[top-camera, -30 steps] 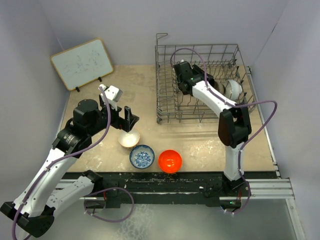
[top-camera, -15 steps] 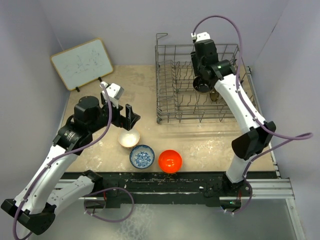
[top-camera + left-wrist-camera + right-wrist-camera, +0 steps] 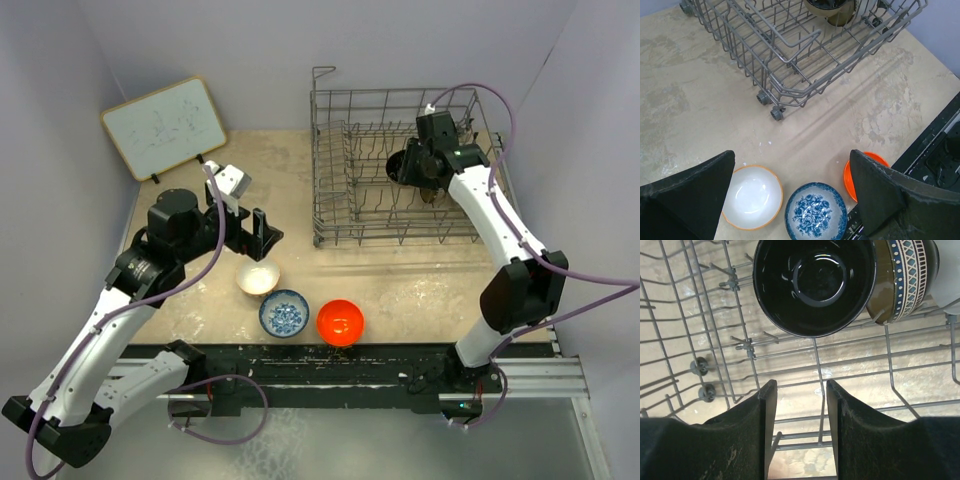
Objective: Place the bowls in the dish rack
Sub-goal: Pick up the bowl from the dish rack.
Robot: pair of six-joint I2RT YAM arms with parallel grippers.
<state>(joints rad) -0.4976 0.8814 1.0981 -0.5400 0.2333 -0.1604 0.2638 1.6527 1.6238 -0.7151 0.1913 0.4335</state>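
Right gripper [image 3: 800, 390] stands partly open with nothing between its fingers, held inside the dish rack [image 3: 330, 215] above the wire floor, toward the rack's right end. Just past its fingertips a glossy black bowl [image 3: 815, 285] sits propped on edge among the tines, its hollow facing the wrist camera. Pressed against that bowl's right side is a brown patterned bowl [image 3: 902, 280], also on edge, with a band of blue and cream diamonds around its outside. On the other side of the table [image 3: 400, 280], the left gripper [image 3: 791, 155] hangs spread as wide as it goes, empty, over the near left part of the tabletop. Below it lie three bowls upright in a loose row: a cream bowl [image 3: 752, 197] with an orange rim, a blue-and-white bowl [image 3: 816, 212] just beside it, and an orange-red bowl [image 3: 341, 321] nearest the table's front edge. A white board [image 3: 163, 127] leans at the far left corner, well apart from the rack
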